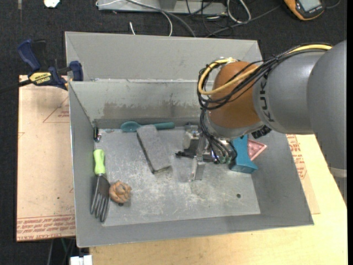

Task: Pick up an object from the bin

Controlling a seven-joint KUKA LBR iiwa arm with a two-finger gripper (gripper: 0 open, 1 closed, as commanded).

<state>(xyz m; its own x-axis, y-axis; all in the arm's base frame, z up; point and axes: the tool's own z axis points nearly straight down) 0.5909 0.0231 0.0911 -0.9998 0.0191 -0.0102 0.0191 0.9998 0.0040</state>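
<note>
The tool [196,167] hangs low over the floor of the bin [165,200], near its middle, under the arm's orange wrist cover. Whether it is released or clenched I cannot tell, and nothing can be seen gripped in it.

By this view the pick is not yet done: every loose thing lies on the bin floor. The nearest candidate is a grey slab [153,148], flat and lying slantwise just beside the tool on the view's left, its lower end closest. I cannot tell whether the tool touches it.

On the tool's other side, close under the wrist, lie a blue block [242,158] and a pink triangular piece [256,148] that leans on it. Behind the slab, against the back wall, lies a teal spoon [139,126]. Well off to the view's left of the tool are a green-handled fork [99,184] with dark tines and, just beside it, a brown lumpy thing [120,192].

The open room is in front of the tool, where the floor is bare up to the near rim. The back wall is not far behind the wrist, and the blue block crowds the right side. I judge that a straight lift is the safest way out.
</note>
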